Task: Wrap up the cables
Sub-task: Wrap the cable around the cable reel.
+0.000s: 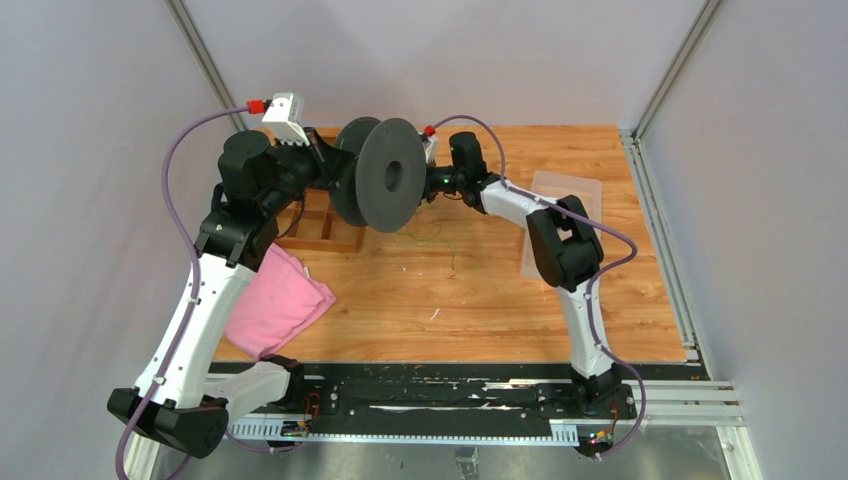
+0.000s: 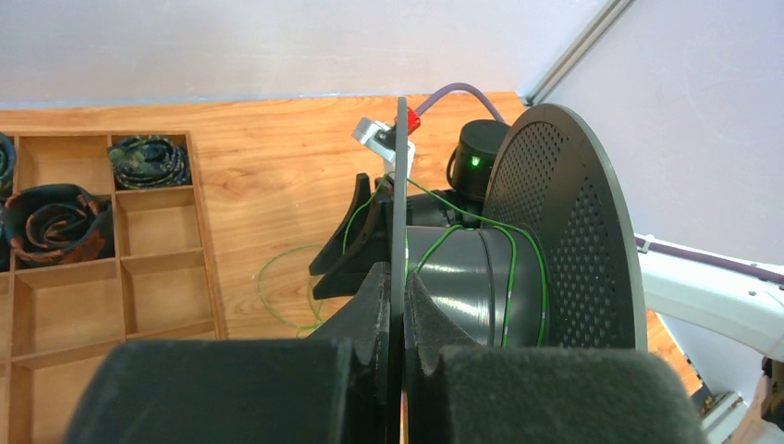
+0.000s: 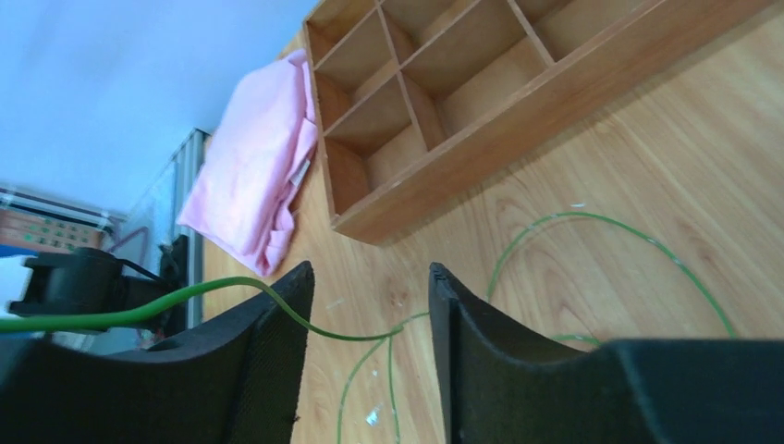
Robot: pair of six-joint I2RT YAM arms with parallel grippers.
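Top cam: high behind arm bases, down onto table [image 1: 480, 320]. Wrist cams: close, low; share tray [image 3: 518, 143], cables [image 3: 573, 215].

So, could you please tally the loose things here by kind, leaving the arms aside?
Dark grey spool: 1
Green wire: 1, as far as traceable
Wooden compartment tray: 1
Dark rolled bundles in the tray: 3
Pink cloth: 1
Clear sheet: 1
Total: 8

The spool [image 1: 385, 175] hangs above the worktop's [image 1: 500, 310] rear, with the left gripper [image 2: 398, 287] on its left and the right gripper [image 3: 370, 296] on its right. Below it the tray [image 1: 322, 233] lies left, the cloth [image 1: 280, 300] before the tray, and the cable [image 1: 452, 250] to the right.
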